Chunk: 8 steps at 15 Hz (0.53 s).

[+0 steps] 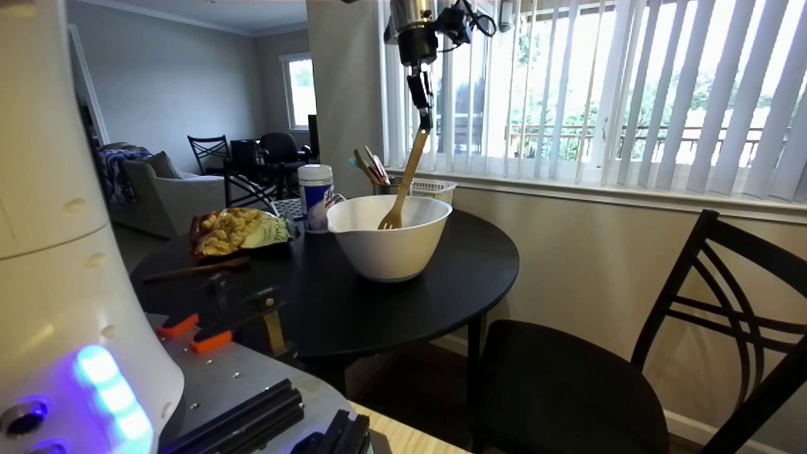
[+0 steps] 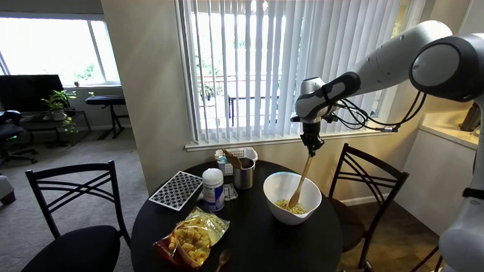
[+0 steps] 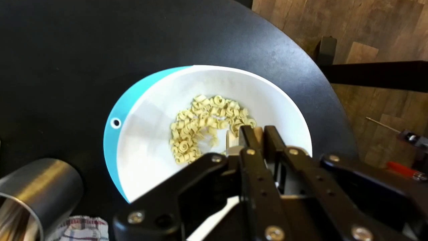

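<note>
above white bowl (image 1: 388, 252) | gripper (image 2: 311, 153) clamps wooden fork (image 1: 410, 173) | fork in pasta (image 3: 200, 117)

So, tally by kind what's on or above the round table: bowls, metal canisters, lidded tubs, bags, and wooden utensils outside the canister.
White bowl: 1
Metal canister: 1
Lidded tub: 1
Bag: 1
Wooden fork, held in the gripper: 1
Wooden spoon, lying on the table: 1
Total: 6

Backlit white vertical-slat blinds (image 2: 291, 68) hang beside a beige wall (image 2: 147, 87). Black cross-backed chairs (image 2: 81, 245) flank the round black tabletop (image 2: 298, 247).
</note>
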{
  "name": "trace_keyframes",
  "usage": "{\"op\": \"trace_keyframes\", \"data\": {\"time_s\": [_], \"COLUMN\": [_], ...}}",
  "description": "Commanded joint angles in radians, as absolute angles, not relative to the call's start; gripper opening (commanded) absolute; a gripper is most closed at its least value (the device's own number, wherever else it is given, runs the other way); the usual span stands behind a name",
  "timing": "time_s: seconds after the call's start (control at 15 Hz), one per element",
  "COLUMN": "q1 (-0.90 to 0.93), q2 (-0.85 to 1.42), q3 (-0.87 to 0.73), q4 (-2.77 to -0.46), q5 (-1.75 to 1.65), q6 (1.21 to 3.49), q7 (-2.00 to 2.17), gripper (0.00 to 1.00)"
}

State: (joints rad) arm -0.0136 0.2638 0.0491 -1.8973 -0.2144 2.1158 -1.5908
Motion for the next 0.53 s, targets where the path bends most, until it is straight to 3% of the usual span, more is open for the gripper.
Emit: {"op": "trace_keyframes", "data": {"time_s": [0.0,0.47], "q1": [-0.029,0.001], "q2": [0.203,0.186], "q3": [0.072,0.051], "q4": [-1.921,-1.945], "q5": [-0.153,-0.33], "q6": [2.051,2.068], "q7": [-1.725,-1.687], "gripper": [0.05,0.05]}}
